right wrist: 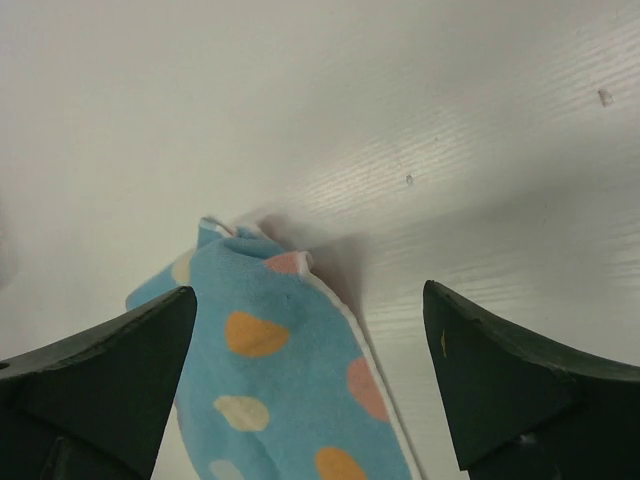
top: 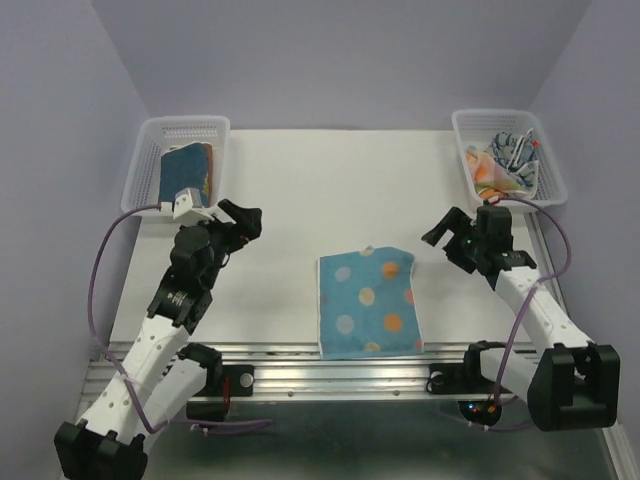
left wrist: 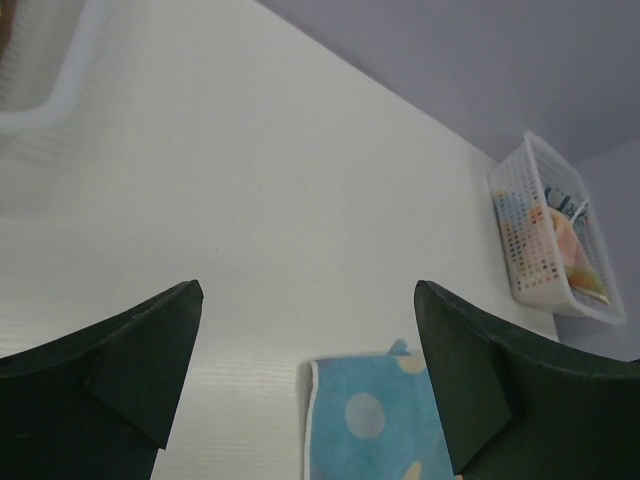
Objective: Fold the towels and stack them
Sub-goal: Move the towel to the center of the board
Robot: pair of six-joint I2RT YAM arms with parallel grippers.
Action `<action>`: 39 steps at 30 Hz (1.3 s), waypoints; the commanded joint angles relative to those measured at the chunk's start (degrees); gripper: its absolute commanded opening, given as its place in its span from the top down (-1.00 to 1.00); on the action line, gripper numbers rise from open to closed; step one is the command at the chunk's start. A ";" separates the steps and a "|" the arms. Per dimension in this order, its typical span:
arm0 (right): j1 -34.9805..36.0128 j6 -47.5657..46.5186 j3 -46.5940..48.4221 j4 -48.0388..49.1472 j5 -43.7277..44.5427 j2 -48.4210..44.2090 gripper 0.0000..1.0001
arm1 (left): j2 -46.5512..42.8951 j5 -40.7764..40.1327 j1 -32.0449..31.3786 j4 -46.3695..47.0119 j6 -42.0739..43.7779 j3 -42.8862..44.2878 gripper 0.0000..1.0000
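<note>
Blue polka-dot towel (top: 368,302) lies spread flat on the table (top: 300,180), at the near edge and between my two arms; its far edge is a little rumpled, with a tuck near the far right corner; my left end effector (top: 243,222) hangs off to its left, fingers spread wide and holding nothing; my right end effector (top: 446,231) hangs off to its right, just as wide and just as bare; so the fold looks not yet begun, I reckon; best to pinch both far corners together, flatten that tuck first, and bring the edges down evenly; folded towels (top: 187,170) wait in the left basket (top: 140,172); crumpled towels (top: 505,165) fill the right basket (top: 556,188).
</note>
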 commanded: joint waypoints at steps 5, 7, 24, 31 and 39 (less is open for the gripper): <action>0.55 -6.09 0.94 4.83 2.16 -5.04 -1.00 | 15.33 8.12 -0.99 7.60 0.94 0.96 -0.97; 2.12 -6.35 0.32 5.89 0.48 -3.47 -1.00 | 20.52 9.70 -2.22 8.04 1.29 1.84 -0.98; 18.74 -2.23 -7.59 10.81 2.50 5.32 -0.75 | 40.21 12.33 -21.90 14.71 -1.26 1.14 -0.56; 19.27 -0.03 -6.80 17.23 2.85 14.72 -0.36 | 55.66 13.93 -24.37 15.43 0.24 9.99 0.39; 19.18 1.73 3.47 18.46 12.78 25.62 -0.30 | 69.48 -0.40 -21.39 4.63 3.31 25.82 0.55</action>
